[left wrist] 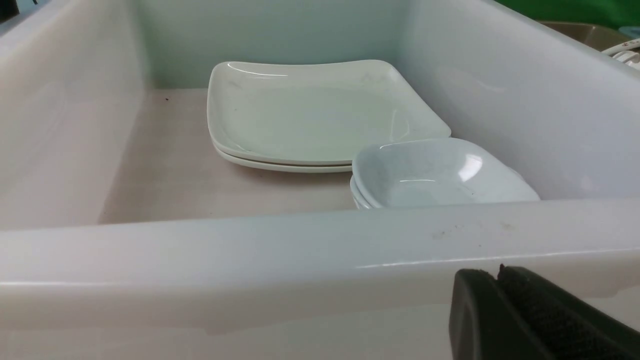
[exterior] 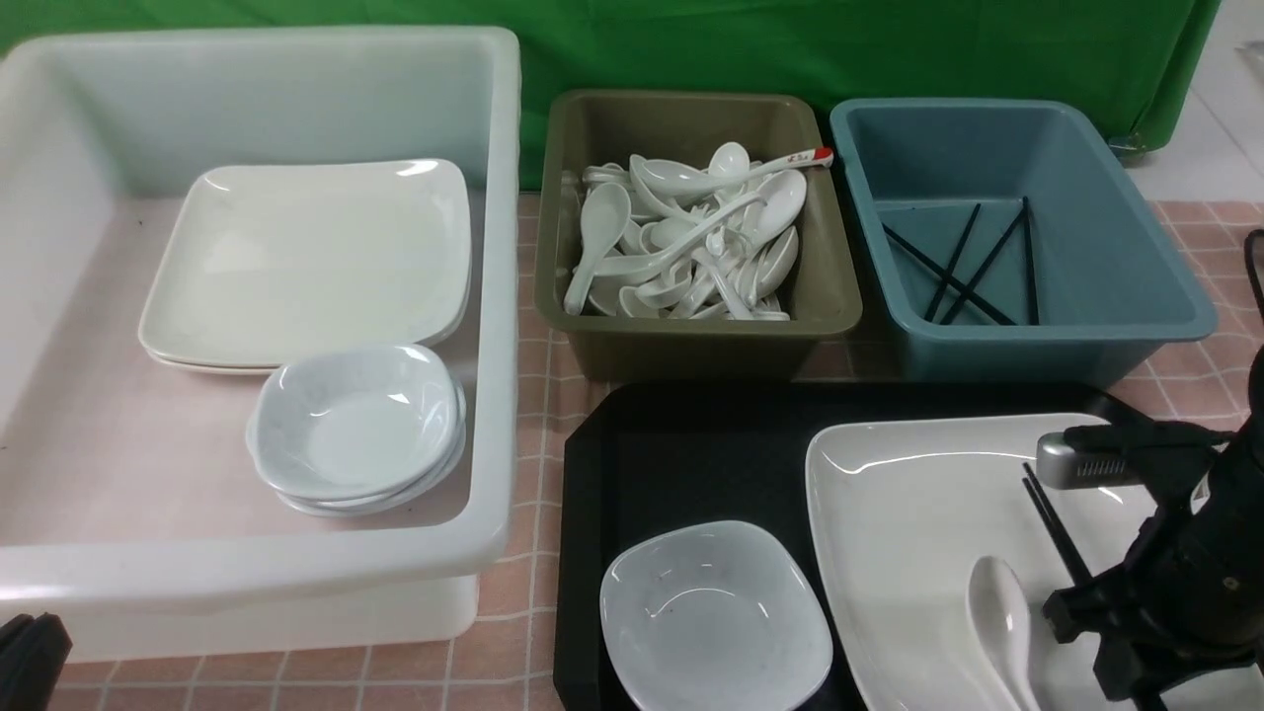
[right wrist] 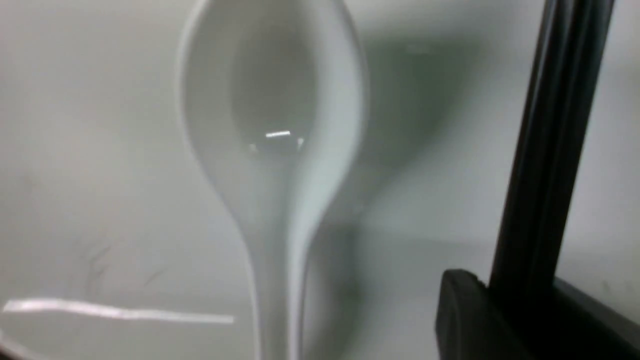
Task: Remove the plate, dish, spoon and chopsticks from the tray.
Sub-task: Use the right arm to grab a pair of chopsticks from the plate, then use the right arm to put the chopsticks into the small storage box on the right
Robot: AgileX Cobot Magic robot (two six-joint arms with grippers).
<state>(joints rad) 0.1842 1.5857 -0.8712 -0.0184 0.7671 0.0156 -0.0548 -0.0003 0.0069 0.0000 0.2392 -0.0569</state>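
Note:
The black tray [exterior: 691,454] holds the small bluish-white dish [exterior: 716,617] at its near left and the large cream-white plate [exterior: 908,494] on the right. The white spoon [exterior: 1002,622] lies on the plate, bowl pointing away from me; it also shows in the right wrist view [right wrist: 272,125]. The black chopsticks [exterior: 1052,518] lie across the plate's right part. My right gripper [exterior: 1091,607] is low over the plate and shut on the chopsticks' middle, beside the spoon. My left gripper [exterior: 30,657] is shut and empty outside the white tub's near wall [left wrist: 495,277].
A big white tub [exterior: 499,296] on the left holds stacked plates [exterior: 306,262] and stacked dishes [exterior: 355,425]. An olive tub [exterior: 691,341] behind the tray holds several white spoons, one red-tipped [exterior: 815,156]. A blue tub [exterior: 1027,326] holds black chopsticks.

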